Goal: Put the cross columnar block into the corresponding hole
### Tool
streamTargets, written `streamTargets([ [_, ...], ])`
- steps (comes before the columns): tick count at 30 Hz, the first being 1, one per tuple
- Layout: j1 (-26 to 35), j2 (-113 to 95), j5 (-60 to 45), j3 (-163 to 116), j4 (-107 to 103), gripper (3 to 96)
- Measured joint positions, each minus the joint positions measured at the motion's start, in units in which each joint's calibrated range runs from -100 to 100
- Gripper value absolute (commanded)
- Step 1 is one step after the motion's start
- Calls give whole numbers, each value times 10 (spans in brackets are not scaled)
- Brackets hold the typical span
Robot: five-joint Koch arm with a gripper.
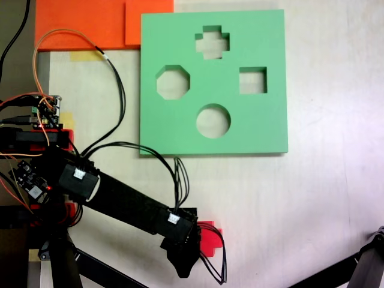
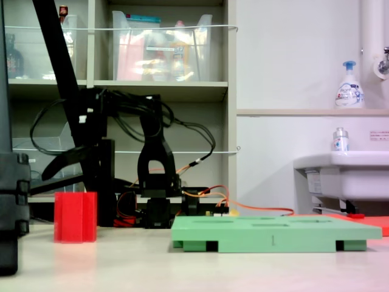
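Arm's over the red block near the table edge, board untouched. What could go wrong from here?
1. In the first exterior view the gripper and its loose cables cover part of the cross columnar block; a cable could snag or tip it.
2. The block stands upright and free in the second exterior view; an off-centre close may knock it over.
3. The corresponding hole is at the green board's far side, beside other cutouts; the cross must stay square to match.

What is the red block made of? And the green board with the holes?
The red block looks like soft foam: matte, no shine, plain flat sides. The green board looks like foam too: thick, dull, with cleanly cut holes. I can't be sure without touching them.
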Motion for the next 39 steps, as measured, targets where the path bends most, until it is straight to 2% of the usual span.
streamTargets([
  [18,18,222,0,140,0,816],
  [20,18,233,0,142,0,758],
  [24,17,241,0,152,0,551],
  [27,17,246,0,172,-10,461],
  [30,16,246,0,172,-16,417],
  [39,20,235,1,173,-16,411],
])
